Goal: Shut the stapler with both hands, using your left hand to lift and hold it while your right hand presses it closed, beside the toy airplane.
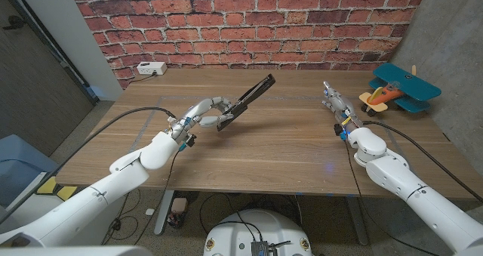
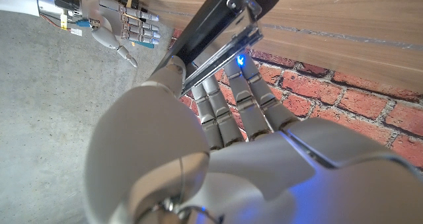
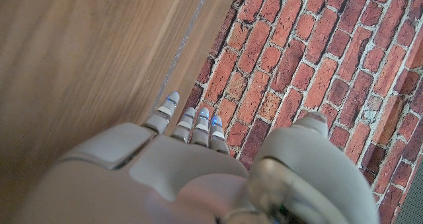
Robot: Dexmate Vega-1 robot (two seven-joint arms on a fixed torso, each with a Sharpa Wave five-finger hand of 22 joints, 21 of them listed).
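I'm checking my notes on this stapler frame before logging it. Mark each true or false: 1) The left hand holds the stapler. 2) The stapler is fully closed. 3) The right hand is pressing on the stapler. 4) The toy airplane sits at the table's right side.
1) The left hand holds the stapler: true.
2) False: the stapler is open, its arm angled up.
3) False: the right hand is apart from the stapler, empty.
4) The toy airplane sits at the table's right side: true.
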